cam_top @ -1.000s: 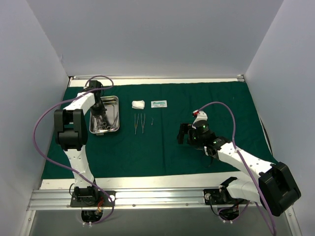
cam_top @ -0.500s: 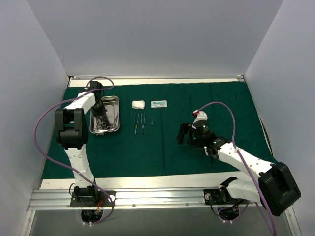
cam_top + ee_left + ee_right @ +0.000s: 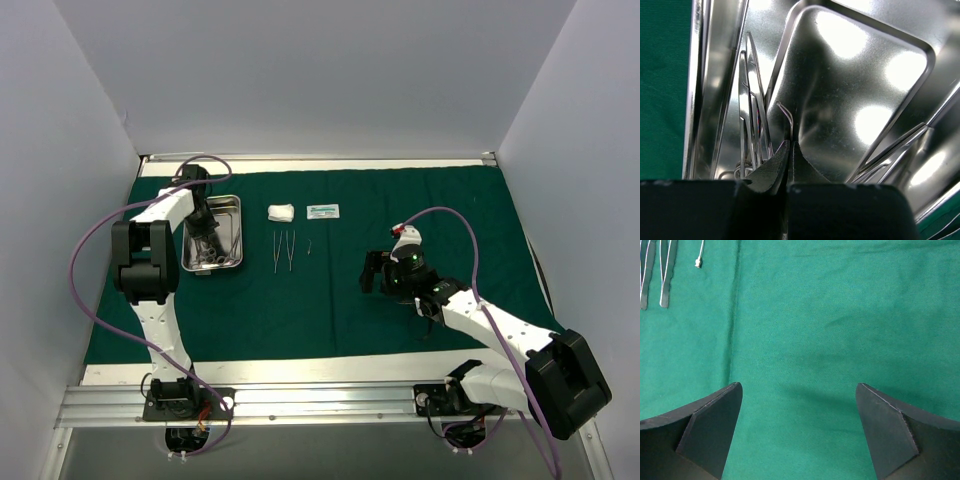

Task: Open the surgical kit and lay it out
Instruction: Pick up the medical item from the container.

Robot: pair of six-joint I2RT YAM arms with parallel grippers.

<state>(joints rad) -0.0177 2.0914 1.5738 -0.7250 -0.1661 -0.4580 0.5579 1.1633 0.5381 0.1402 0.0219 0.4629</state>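
Steel all round here: the tray (image 3: 234, 203) sits at the far left of the green cloth (image 3: 440, 200). The left gripper (image 3: 790, 146) is down inside it, jaws pinched tight on a thin hooked tool (image 3: 786, 113). It's only got a sliver, so I reckon the tool could twist out on the lift, or snag the other tools (image 3: 747, 115) beside it. The right gripper (image 3: 799, 386) hangs wide open over bare cloth, holding nothing.
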